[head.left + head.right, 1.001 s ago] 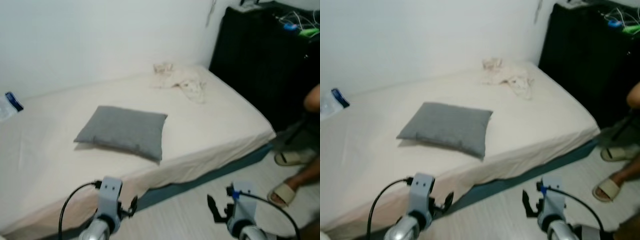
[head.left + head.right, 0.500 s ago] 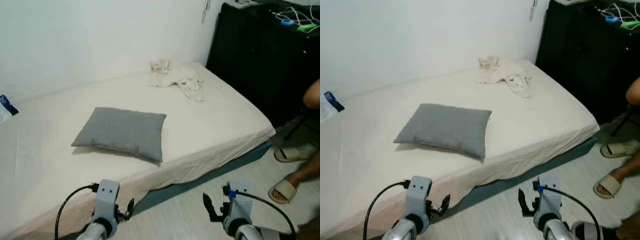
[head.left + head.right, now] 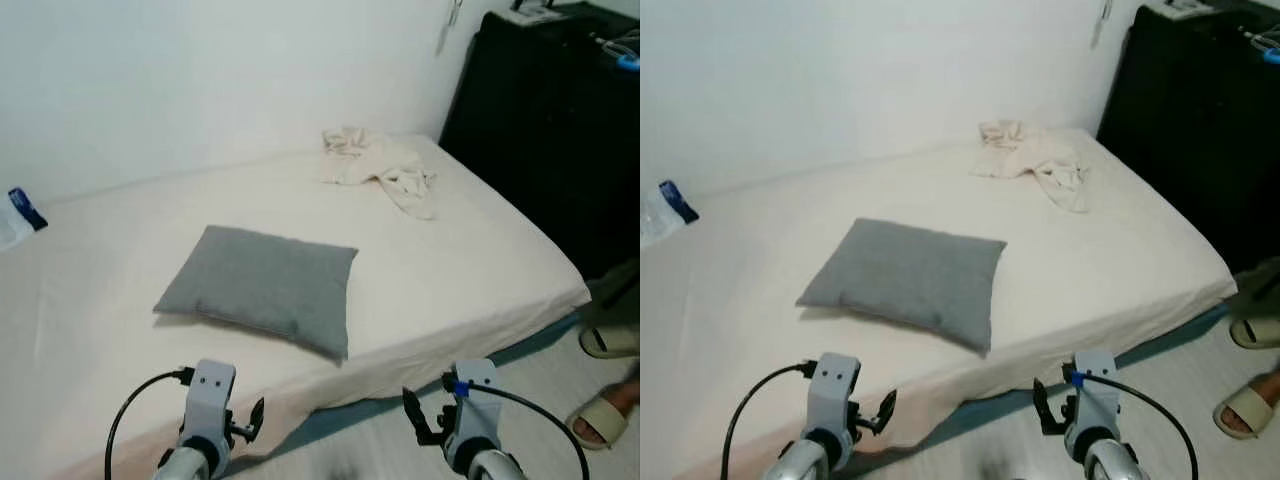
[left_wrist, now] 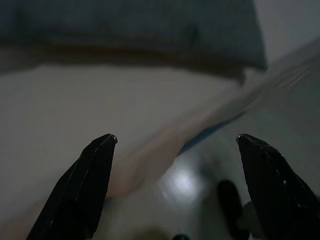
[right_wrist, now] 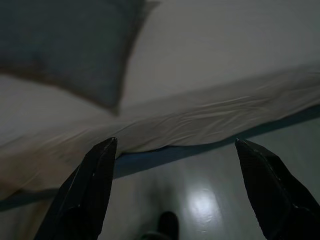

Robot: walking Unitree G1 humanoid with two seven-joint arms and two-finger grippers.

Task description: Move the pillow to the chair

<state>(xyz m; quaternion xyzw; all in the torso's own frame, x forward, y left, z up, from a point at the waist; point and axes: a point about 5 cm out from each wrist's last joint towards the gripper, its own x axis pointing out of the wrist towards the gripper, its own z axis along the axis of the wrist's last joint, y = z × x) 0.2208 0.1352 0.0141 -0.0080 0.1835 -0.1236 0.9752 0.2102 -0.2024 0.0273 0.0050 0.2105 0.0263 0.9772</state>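
Note:
A grey pillow (image 3: 264,286) lies flat on the cream bed (image 3: 470,250), near its front edge; it also shows in the wrist views as pillow (image 5: 65,47) and pillow (image 4: 130,25). My left gripper (image 4: 175,142) is held low in front of the bed, open and empty, with the bed's edge beyond its fingers. My right gripper (image 5: 175,145) is also open and empty, over the floor just short of the bed's edge. Both wrists, left gripper (image 3: 250,420) and right gripper (image 3: 415,425), sit at the bottom of the head views, below the pillow.
A crumpled cream cloth (image 3: 385,170) lies at the bed's far right corner. A black cabinet (image 3: 545,120) stands to the right of the bed. A person's sandalled foot (image 3: 605,415) rests on the pale floor at right. A plastic packet lies at the far left.
The whole picture has shifted: the camera has come closer to the bed and turned a little left, so the pillow sits nearer. Both grippers remain open and low.

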